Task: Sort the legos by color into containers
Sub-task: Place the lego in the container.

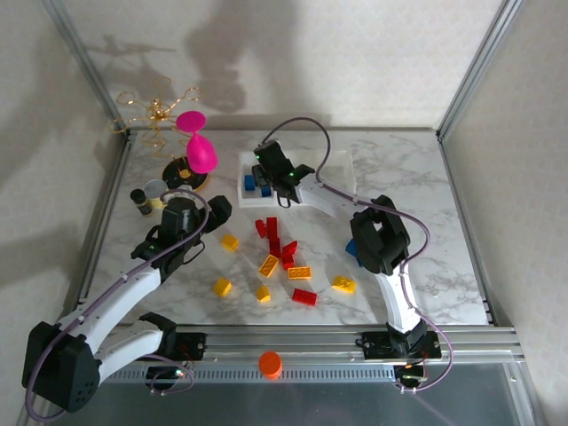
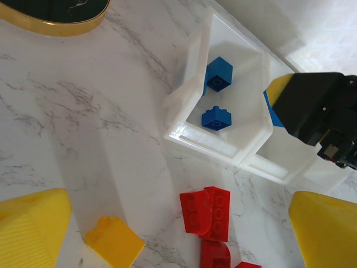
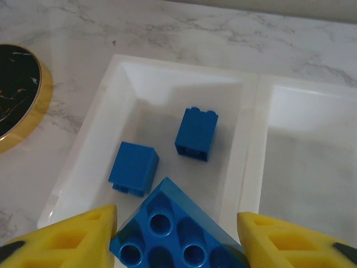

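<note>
The containers (image 1: pixel 342 169) stand at the back of the table, a row of whitish bins. My right gripper (image 1: pixel 271 173) hovers over the left bin, opening to release a blue lego (image 3: pixel 173 229) still between its yellow fingers (image 3: pixel 83 237). Two blue legos (image 3: pixel 134 167) (image 3: pixel 196 133) lie in that bin below it. My left gripper (image 1: pixel 217 213) stands open above the marble, nothing between its fingers (image 2: pixel 33 223). Under it lie red legos (image 2: pixel 207 212) and a yellow lego (image 2: pixel 114 241). More red (image 1: pixel 275 240) and yellow legos (image 1: pixel 268 264) are scattered mid-table, and another blue one (image 1: pixel 351 248) lies by the right arm.
A black, gold-rimmed round tray (image 1: pixel 186 173) with pink objects and a gold wire stand sits at the back left, with a small tin can (image 1: pixel 155 191) beside it. An orange cap (image 1: pixel 270 364) rests on the front rail. Metal frame posts border the table.
</note>
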Controlling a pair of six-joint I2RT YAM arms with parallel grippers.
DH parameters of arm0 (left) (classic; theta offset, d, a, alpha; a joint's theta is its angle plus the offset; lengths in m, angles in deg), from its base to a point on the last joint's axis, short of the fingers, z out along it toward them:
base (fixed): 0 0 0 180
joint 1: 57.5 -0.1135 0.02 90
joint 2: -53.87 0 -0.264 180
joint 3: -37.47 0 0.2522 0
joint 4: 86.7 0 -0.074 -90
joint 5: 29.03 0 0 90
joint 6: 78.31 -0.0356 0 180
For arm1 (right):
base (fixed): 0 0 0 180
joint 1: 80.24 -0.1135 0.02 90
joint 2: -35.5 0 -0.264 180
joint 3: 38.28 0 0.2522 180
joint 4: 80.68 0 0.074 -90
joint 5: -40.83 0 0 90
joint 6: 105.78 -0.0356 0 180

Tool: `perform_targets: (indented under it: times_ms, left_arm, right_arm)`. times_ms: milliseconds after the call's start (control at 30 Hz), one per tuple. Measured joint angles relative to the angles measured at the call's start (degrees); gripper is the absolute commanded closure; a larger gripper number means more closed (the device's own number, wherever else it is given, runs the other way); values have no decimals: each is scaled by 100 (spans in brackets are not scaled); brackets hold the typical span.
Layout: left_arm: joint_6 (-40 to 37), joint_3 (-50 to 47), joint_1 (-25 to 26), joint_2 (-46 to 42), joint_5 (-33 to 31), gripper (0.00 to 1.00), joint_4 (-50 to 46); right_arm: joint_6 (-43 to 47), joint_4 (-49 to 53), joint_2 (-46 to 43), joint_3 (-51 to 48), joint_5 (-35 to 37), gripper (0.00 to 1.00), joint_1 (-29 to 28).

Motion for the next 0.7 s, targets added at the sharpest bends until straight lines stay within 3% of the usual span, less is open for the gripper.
perform_targets:
  times_ms: [267, 533, 700]
  left_arm:
    - [9, 0, -39, 37, 61, 0, 149]
    - [4, 0, -39, -63, 63, 0, 162]
    - [-15, 22, -35, -186, 98, 0, 146]
  right_arm:
    - [404, -66, 767, 1029, 232, 34, 2]
    - [522, -63, 750, 1014, 225, 26, 2]
    - [468, -127, 146, 323, 72, 23, 2]
